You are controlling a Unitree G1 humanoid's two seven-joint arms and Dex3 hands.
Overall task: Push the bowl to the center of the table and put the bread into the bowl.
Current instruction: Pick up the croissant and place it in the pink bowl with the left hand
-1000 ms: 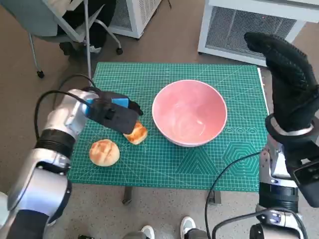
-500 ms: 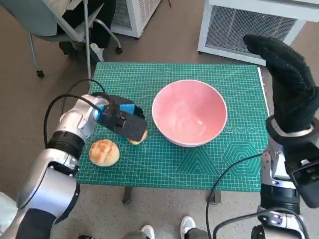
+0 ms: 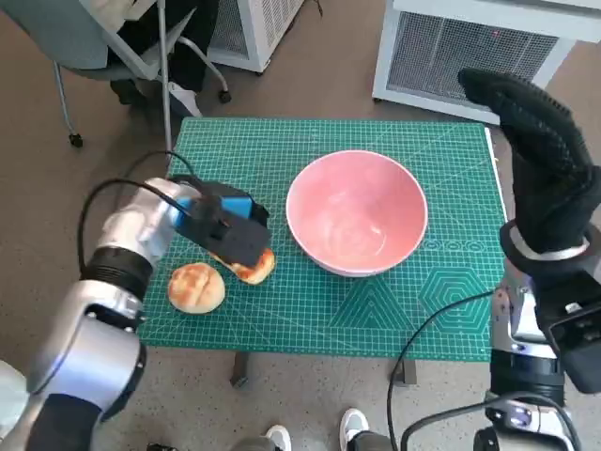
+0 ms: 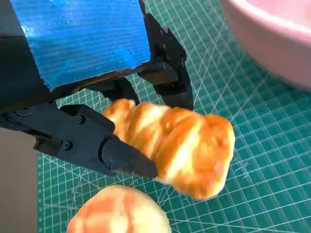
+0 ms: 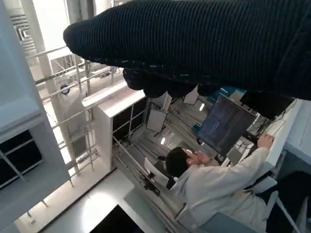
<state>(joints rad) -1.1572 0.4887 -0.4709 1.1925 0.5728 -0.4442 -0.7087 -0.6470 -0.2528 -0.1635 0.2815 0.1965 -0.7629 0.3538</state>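
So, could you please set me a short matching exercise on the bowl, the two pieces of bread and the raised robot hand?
Things:
1. bowl
2. long bread
3. round bread
4. right robot hand

States:
A. lying loose on the mat
B. pink and holding nothing
C. held between the fingers of the left robot hand
D. raised beside the table, gripping nothing

Pairs: 1-B, 2-C, 3-A, 4-D

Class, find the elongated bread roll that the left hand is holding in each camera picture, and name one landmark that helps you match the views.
Head view: the elongated bread roll lies left of the pink bowl, partly under the left hand.
Left wrist view: it fills the middle, between that hand's black fingers.
Right wrist view: not in it; only the gloved right hand and a room show.
Shared landmark: the round bun beside it, seen in both the head and left wrist views.
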